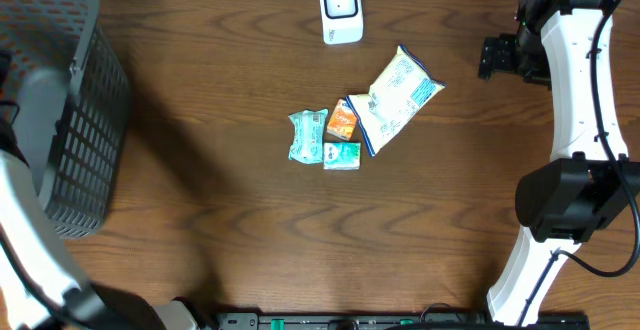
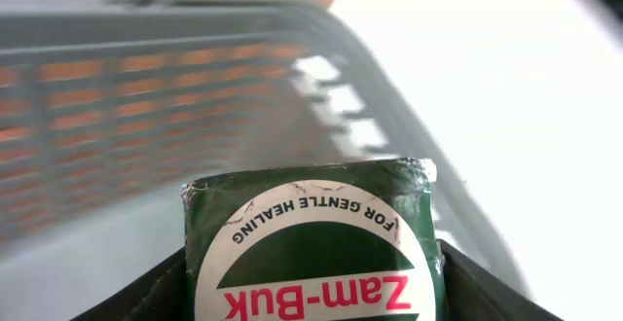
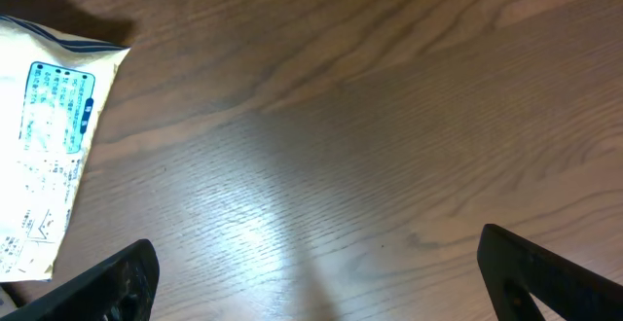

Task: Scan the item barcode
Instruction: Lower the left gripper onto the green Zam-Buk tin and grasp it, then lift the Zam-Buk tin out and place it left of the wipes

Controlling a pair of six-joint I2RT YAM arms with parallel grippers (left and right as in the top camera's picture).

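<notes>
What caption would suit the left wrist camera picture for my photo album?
Green Zam-Buk box clasped in the left gripper, with the grey slatted basket close behind it.

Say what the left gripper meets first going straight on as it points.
Likely the grey slatted plastic basket: the left gripper, holding a green Zam-Buk box, points at its inner wall, though depth is unclear.

"Zam-Buk", "FOR GENTLE HEALING" on green box (image 2: 311, 248)
</notes>
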